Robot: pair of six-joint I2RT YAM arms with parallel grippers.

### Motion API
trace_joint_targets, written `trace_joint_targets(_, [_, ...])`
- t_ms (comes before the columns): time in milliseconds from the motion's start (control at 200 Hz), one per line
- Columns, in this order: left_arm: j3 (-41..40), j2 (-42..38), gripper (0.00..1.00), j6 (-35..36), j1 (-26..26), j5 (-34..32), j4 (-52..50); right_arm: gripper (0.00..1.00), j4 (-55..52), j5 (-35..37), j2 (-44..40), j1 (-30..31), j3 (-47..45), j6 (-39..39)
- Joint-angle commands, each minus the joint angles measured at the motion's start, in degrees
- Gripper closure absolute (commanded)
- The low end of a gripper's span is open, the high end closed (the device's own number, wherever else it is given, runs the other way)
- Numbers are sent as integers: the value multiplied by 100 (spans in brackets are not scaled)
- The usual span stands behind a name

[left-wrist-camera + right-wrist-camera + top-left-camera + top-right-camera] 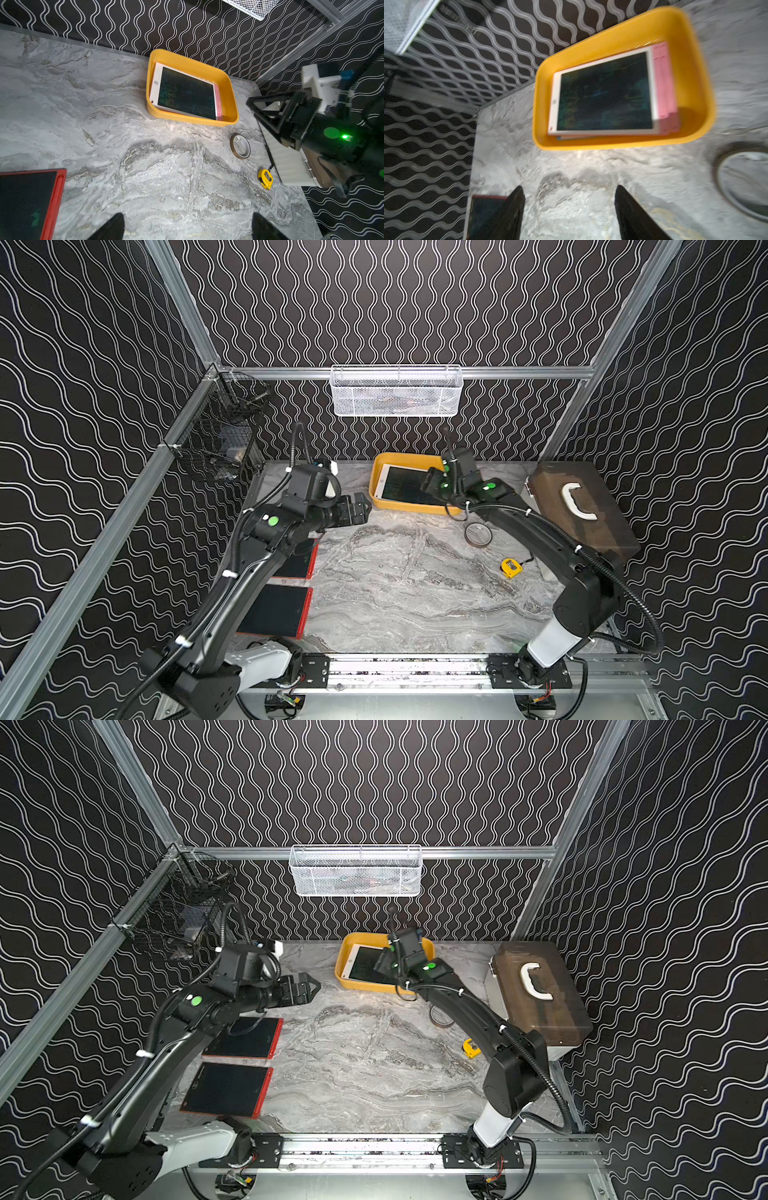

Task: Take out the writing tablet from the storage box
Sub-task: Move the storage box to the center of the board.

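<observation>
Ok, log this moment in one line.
left gripper: open, empty | right gripper: open, empty, near storage box | writing tablet: in box

Left arm (245,572), right arm (540,535) black, white base links (555,641), green lights (273,521). Ribbed cables (293,448), white zip ties (230,573). Left hand (368,510) black.

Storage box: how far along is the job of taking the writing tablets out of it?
Not done yet: a red tablet and a second red tablet lie on the table by the left arm, possibly taken out already. In hand: nothing. The right gripper hovers open near the storage box, and the left gripper is open over the table. Left: a white tablet lies in the box on a pink tablet.
</observation>
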Motion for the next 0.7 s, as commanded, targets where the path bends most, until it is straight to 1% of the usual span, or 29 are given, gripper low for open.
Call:
trace_joint_targets(0, [263, 551, 1, 369, 3, 64, 1059, 27, -350, 62, -4, -661, -72, -421])
trace_joint_targets(95, [672, 1228, 1, 621, 30, 110, 1255, 26, -380, -559, 375, -1392, 99, -501])
trace_joint_targets(165, [1049, 1744, 1, 743, 81, 172, 1201, 26, -400, -888, 820, -1736, 328, -581])
trace_joint_targets(260, [1445, 2354, 1, 852, 204, 412, 1190, 28, -463, -1249, 1537, -1980, 829, -704])
trace_joint_targets(355, [1718, 2879, 1, 743, 373, 791, 1312, 29, -496, -1549, 2209, -2058, 1403, -965])
trace_joint_targets(510, [2300, 3678, 1, 669, 571, 1095, 1177, 31, -747, -1398, 2938, -2068, 2087, -1296])
trace_joint_targets(616, [2672, 4094, 1, 740, 575, 1069, 1032, 33, -1200, -1197, 3405, -2071, 2508, -1487])
trace_joint_targets(696, [2850, 4339, 1, 762, 581, 1027, 976, 35, -1417, -1038, 3625, -2067, 2580, -1564])
